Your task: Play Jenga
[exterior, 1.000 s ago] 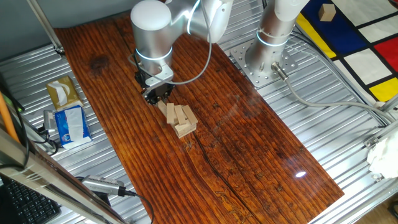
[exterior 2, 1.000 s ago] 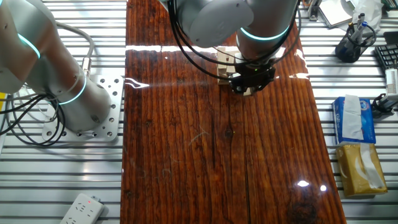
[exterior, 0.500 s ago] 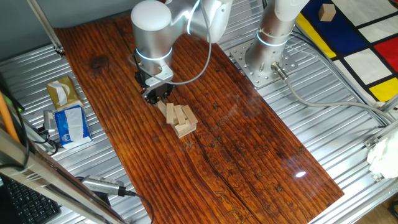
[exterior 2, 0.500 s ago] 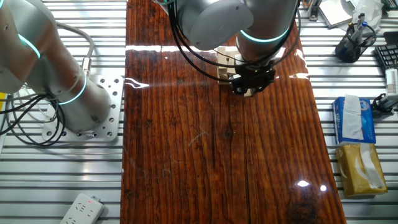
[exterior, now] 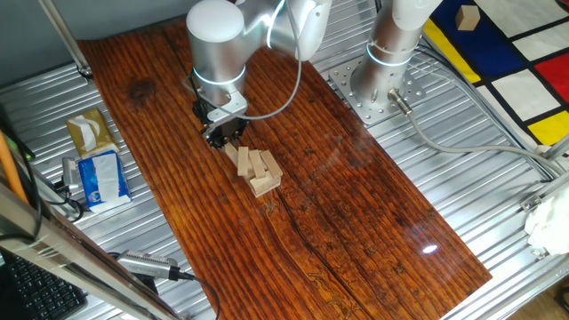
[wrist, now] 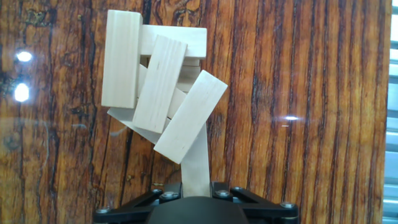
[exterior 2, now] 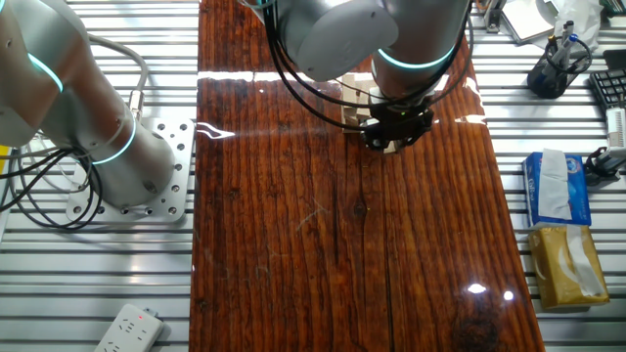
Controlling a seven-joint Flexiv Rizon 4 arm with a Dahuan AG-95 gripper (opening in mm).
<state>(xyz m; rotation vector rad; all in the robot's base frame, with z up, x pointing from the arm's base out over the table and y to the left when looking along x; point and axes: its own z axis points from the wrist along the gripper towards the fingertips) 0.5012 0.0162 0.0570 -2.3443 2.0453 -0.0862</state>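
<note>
The Jenga pile (exterior: 258,169) is a loose, skewed heap of pale wooden bars on the dark wooden table (exterior: 356,204). In the hand view the Jenga pile (wrist: 158,87) lies just ahead of the fingers, with its top bars fanned at angles. One bar (wrist: 196,158) reaches from under the heap back between the jaws. My gripper (wrist: 196,186) is shut on that bar's near end, low over the table. The gripper (exterior: 224,135) stands at the pile's far-left end, and in the other fixed view the gripper (exterior 2: 391,132) hides most of the pile (exterior 2: 354,96).
A second arm's base (exterior: 382,80) is bolted beside the table. Tissue packs (exterior: 96,164) lie on the metal surface to the left. A single tan cube (exterior: 466,16) sits on the coloured mat at the far right. A power strip (exterior 2: 127,328) lies near the front.
</note>
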